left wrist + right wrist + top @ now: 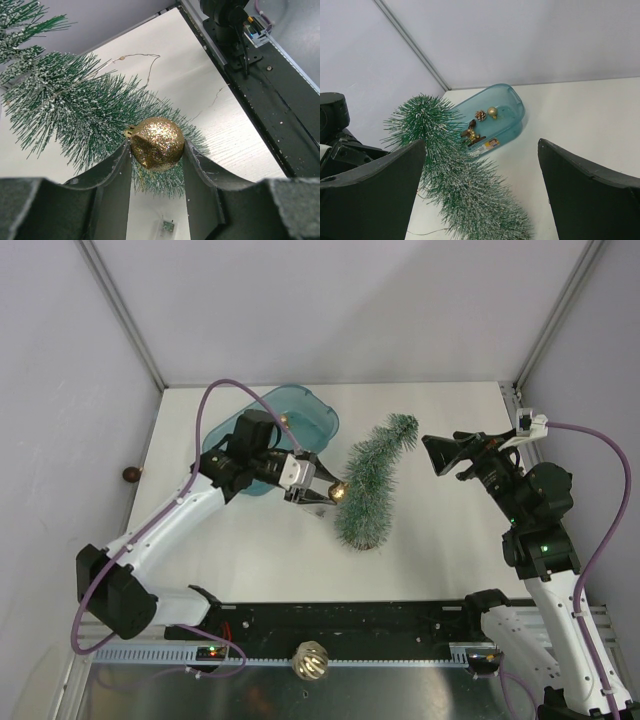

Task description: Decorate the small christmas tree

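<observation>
While clamped on the gold bauble [156, 142], left end effector [329, 490] nearer: small christmas tree [368, 490] just to its right mid-bench [250, 560], needles touching, long axis running from near base to far bent tip. Right end effector [436, 455] wide, empty, beside tip. Base hidden; upright or leaning unclear.

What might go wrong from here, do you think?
The gold bauble, pinched in the left jaws against the needles of the small christmas tree, shows no hook, so it may fall and roll once released. Pushing harder could tip the tree on its small base; the right jaws stand open, apart from it.
</observation>
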`<state>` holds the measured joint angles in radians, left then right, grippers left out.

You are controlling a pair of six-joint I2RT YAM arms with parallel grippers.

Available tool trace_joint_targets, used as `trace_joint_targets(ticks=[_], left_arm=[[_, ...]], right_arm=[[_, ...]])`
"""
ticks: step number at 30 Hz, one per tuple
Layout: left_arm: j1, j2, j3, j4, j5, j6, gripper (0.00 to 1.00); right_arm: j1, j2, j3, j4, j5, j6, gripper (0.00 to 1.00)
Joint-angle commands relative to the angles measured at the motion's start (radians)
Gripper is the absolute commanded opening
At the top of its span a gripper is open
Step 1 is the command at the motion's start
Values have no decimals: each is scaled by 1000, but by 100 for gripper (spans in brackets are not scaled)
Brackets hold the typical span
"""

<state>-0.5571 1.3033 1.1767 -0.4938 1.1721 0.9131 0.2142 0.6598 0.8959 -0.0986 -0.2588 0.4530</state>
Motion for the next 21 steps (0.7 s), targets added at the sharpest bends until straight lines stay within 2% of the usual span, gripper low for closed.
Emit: trace_joint_targets(ticks=[1, 11, 21], left_arm=[[-18, 10, 42, 21, 28, -15, 23], [-28, 21, 20, 48, 14, -16, 23], [-28, -36, -82, 68, -8, 1, 23]], right_arm=[[6, -9, 1, 36, 6, 5, 99], [12, -11, -6, 36, 3, 6, 99], [14, -7, -9, 40, 5, 1, 99]])
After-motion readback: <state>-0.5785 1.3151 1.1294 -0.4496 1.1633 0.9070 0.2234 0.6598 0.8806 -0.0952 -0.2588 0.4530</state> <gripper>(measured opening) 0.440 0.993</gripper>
